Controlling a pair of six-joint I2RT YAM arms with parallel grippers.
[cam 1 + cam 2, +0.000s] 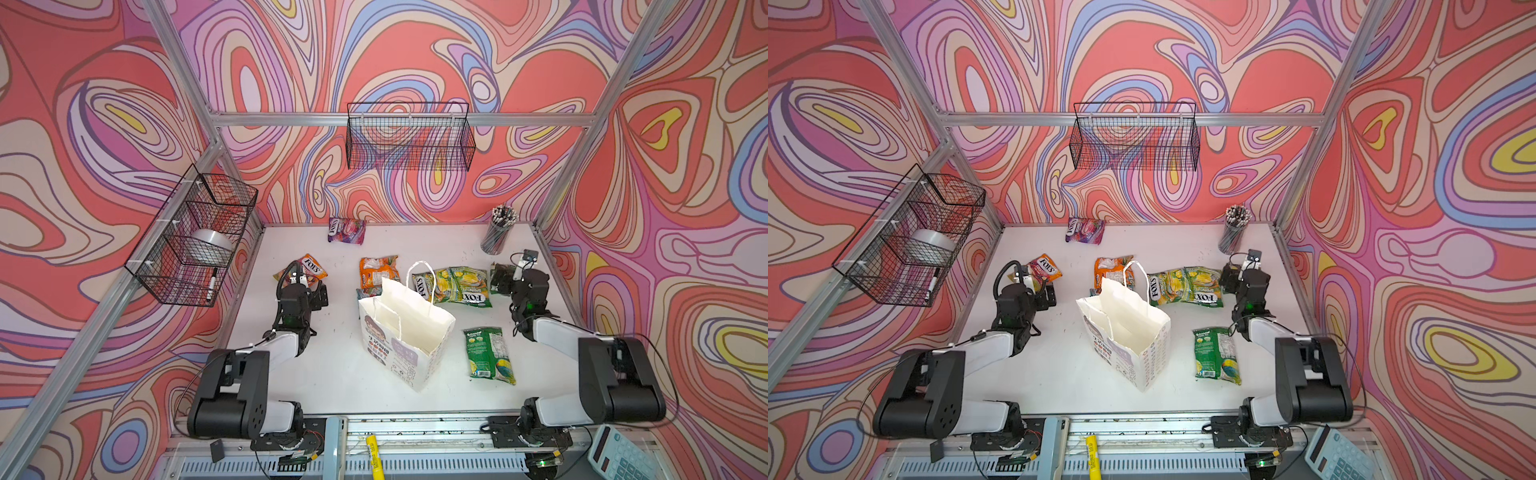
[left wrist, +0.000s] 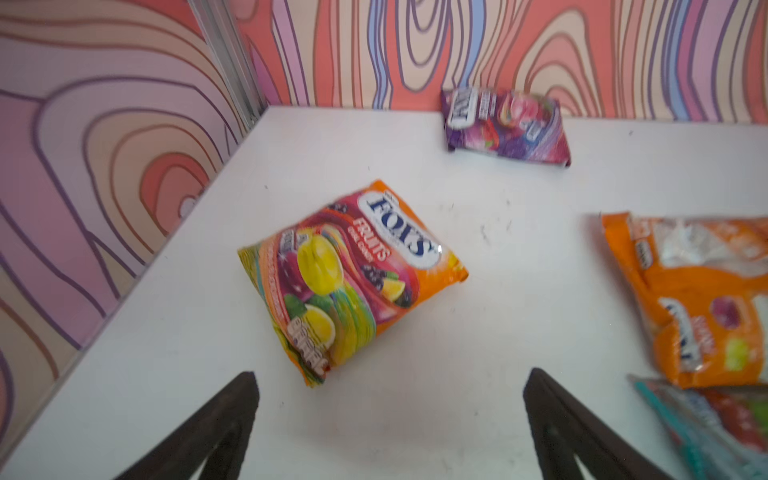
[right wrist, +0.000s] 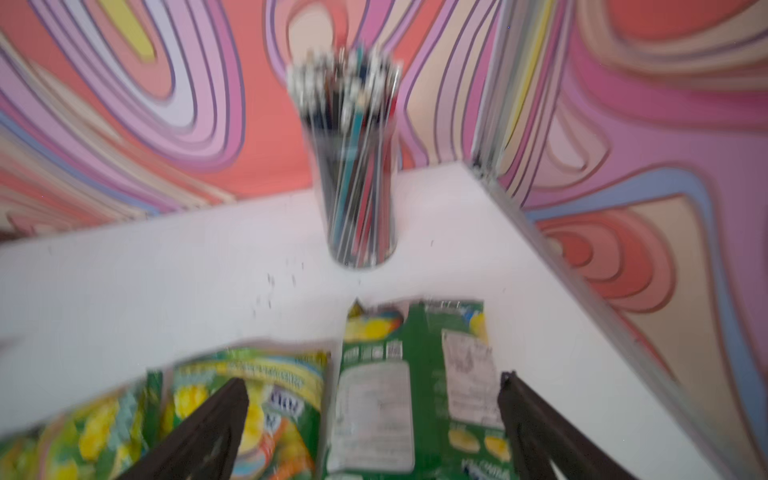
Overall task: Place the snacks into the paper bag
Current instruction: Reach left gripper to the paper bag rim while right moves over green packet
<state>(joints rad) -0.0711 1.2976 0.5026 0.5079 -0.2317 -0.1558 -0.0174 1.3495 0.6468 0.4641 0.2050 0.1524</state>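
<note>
Hovered left gripper (image 2: 392,372), wide open and empty, just short of the orange FOX'S packet (image 2: 353,278), far left; poised right gripper (image 3: 374,377), equally wide and empty, above a green packet (image 3: 411,345) right of the upright paper bag (image 1: 386,349).

Paper bag (image 1: 415,324) stands centrally; snacks (image 1: 471,286) lie behind and beside it.

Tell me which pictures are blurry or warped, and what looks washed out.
Right wrist view: smeared all over, the clear cup of coloured pencils streaked. Left wrist view: slightly soft, yet the glossy orange FOX'S packet reads fine. Both top views: sharp, evenly lit, only the white paper carrier bag nearly washed out inside.
</note>
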